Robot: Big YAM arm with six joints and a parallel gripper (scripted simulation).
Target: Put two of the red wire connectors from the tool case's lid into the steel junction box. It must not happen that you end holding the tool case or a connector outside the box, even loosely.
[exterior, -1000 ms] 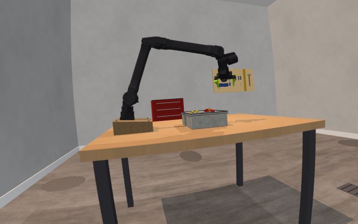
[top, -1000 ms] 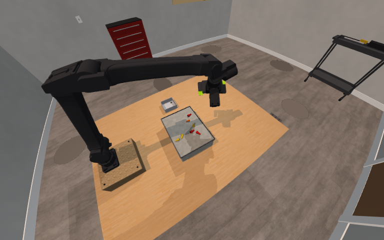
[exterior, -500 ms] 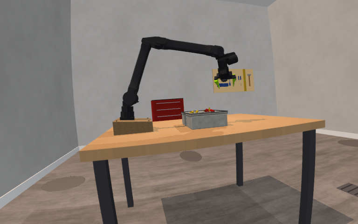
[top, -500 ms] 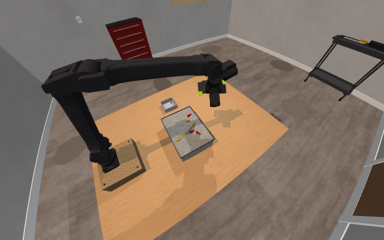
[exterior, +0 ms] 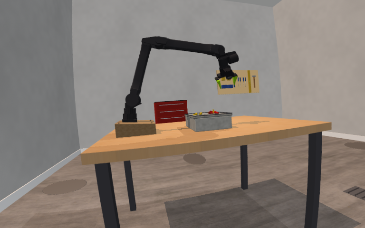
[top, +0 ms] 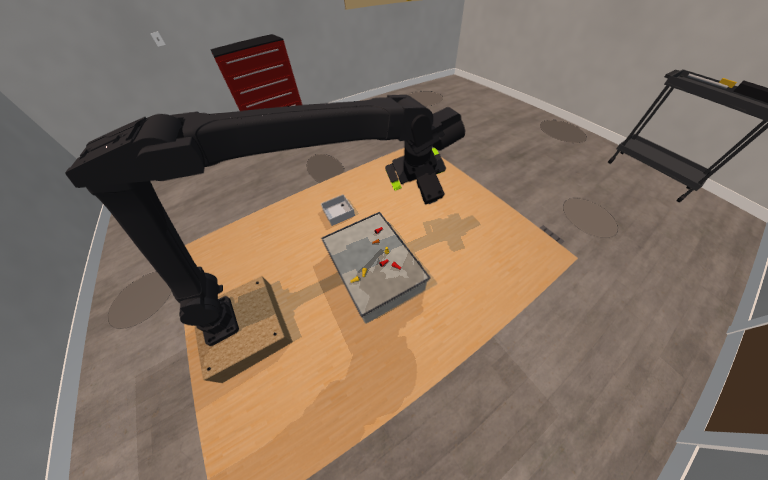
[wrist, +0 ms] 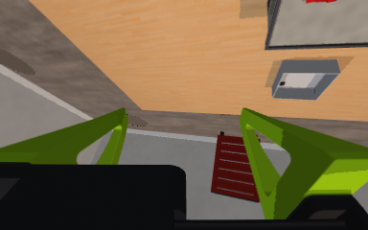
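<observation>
Top and wrist views show junction box (top: 338, 210) interior; exterior hides it.

Tool case (top: 396, 300): grey rectangular box on the table, closed, its flat lid (top: 362, 249) facing up.

Red wire connectors: three small cones lying on the lid, one near the far corner (top: 378, 230), two close together near the right edge (top: 384, 262) (top: 396, 266).

Junction box (top: 338, 210): small, steel-grey, open-topped, just beyond the case's far end, not touching it. Nothing visible inside.
</observation>
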